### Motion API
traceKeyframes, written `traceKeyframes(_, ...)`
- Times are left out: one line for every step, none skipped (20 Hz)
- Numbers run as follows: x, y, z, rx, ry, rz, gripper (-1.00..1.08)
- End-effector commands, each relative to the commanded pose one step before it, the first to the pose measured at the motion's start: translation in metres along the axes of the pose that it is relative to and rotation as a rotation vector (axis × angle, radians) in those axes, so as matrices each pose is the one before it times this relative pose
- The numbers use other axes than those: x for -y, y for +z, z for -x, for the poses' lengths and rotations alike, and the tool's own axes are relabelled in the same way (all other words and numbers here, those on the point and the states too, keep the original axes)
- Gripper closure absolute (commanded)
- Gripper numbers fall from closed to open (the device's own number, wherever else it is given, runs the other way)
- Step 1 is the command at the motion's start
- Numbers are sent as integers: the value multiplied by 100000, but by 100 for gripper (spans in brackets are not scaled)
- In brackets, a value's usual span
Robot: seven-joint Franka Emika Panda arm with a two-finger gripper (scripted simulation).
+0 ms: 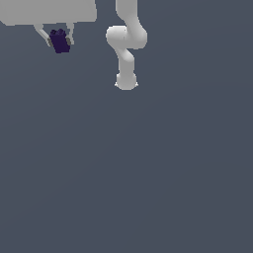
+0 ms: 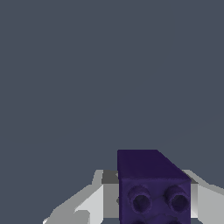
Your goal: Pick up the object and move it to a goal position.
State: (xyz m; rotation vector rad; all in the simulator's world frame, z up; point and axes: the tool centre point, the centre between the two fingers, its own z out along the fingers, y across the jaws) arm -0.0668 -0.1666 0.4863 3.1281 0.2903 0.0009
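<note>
The object [image 1: 60, 41] is a small dark purple block with studs on its top. It hangs between the two thin white fingers of my gripper [image 1: 60, 40] near the top of the exterior view's left side. Both fingers press against its sides, so the gripper is shut on it. In the wrist view the object [image 2: 151, 183] fills the space between the pale fingers [image 2: 87, 201], its round studs facing the camera. The gripper's wide white body runs off the upper edge of the exterior view.
The white arm [image 1: 127, 44] with its rounded joints stands at the top middle of the exterior view, its base [image 1: 126, 81] resting on the flat grey-blue floor [image 1: 148, 173]. No marker of a goal position shows in either view.
</note>
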Motion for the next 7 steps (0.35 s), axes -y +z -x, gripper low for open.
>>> traceKeyframes(-218,-693,8,58,-35,-21,108)
traceKeyframes(-61,-177,-3,0,0,0,108)
traceKeyframes(-49,-142,-4,0,0,0,108)
traceKeyframes(-38,-109,-4,0,0,0,108)
traceKeyframes(-27,-76,-3,0,0,0,108)
traceKeyframes(-16,-45,-2,0,0,0,108)
traceKeyframes(-5,-15,-1,0,0,0,108)
